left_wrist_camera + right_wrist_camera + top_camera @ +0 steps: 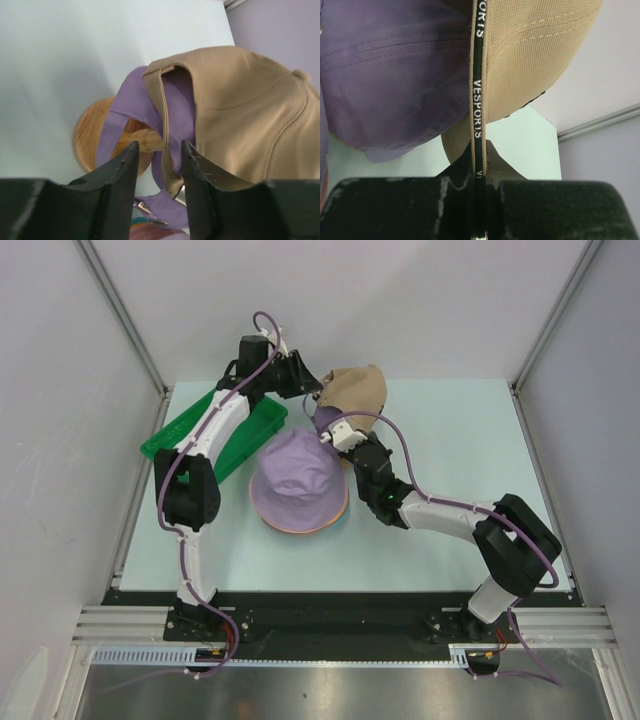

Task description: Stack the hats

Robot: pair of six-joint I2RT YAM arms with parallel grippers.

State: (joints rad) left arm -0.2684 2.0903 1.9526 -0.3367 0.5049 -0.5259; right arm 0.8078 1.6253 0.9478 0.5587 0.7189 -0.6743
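A tan baseball cap (358, 390) hangs at the back of the table over a wooden stand (92, 135), with lavender cloth (130, 100) tucked under it. My right gripper (479, 147) is shut on the cap's rim band (479, 75), holding it from the near side (335, 432). My left gripper (160, 145) reaches in from the left (312, 388). Its jaws stand apart, with the cap's back edge (165, 125) between them. In the middle of the table a lavender bucket hat (298, 478) tops a stack, and an orange brim (300, 529) shows beneath it.
A green tray (190, 430) lies at the back left under the left arm. White walls and metal frame posts close in the table at the back and both sides. The right arm's elbow (515, 540) rests at the front right.
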